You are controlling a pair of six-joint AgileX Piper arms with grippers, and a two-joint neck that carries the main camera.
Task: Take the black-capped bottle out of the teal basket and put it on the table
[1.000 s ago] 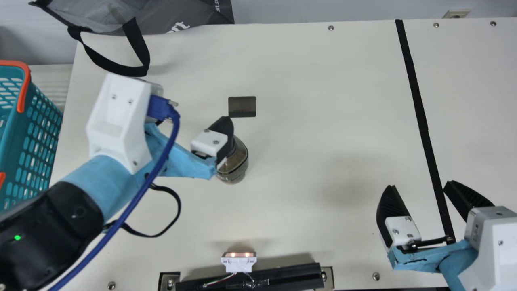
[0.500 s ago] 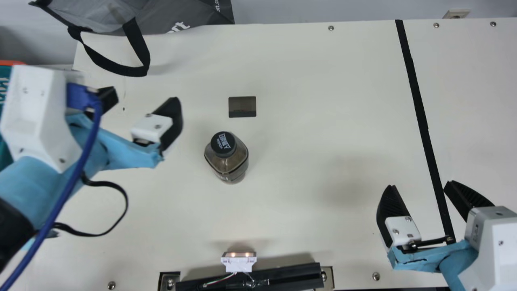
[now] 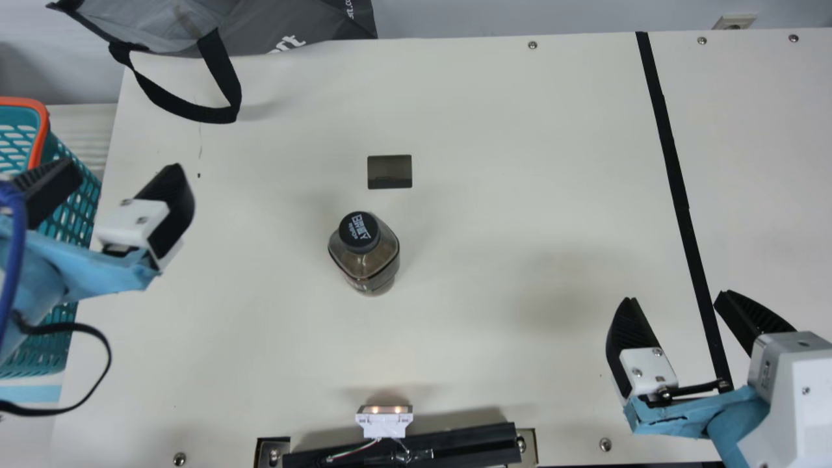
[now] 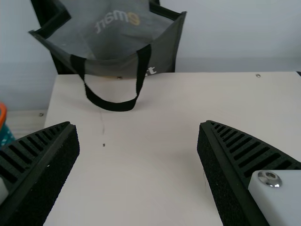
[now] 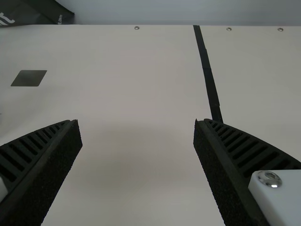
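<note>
A black-capped bottle [image 3: 364, 250] is standing upright on the cream table [image 3: 487, 130], out of the teal basket [image 3: 84, 208], its dark cap facing the camera on the neck. Well apart from it, toward the table's left edge, the left gripper [image 3: 122, 168] is hanging with its two ribbed fingers spread wide, gripping nothing; in the main view, one finger is crossing in front of the basket. The left wrist view is showing the same broad gap.

On the other side of the bottle, the right gripper [image 3: 676, 296] is holding its own fingers wide apart, likewise gripping nothing, with a black strip [image 3: 673, 175] running down the table and passing between them in the main view.

Near the bottle, on the side toward the table's far edge, a dark rectangle [image 3: 390, 171] is lying on the surface. The basket, its orange handle [image 3: 42, 123] showing, is sitting at the left edge. Beyond, a gray bag [image 3: 305, 23] is resting by the far edge, its black strap looping onto the tabletop. At the near edge, a small white fixture [image 3: 383, 422] is glowing with two lights beside a black bar [image 3: 455, 442].
</note>
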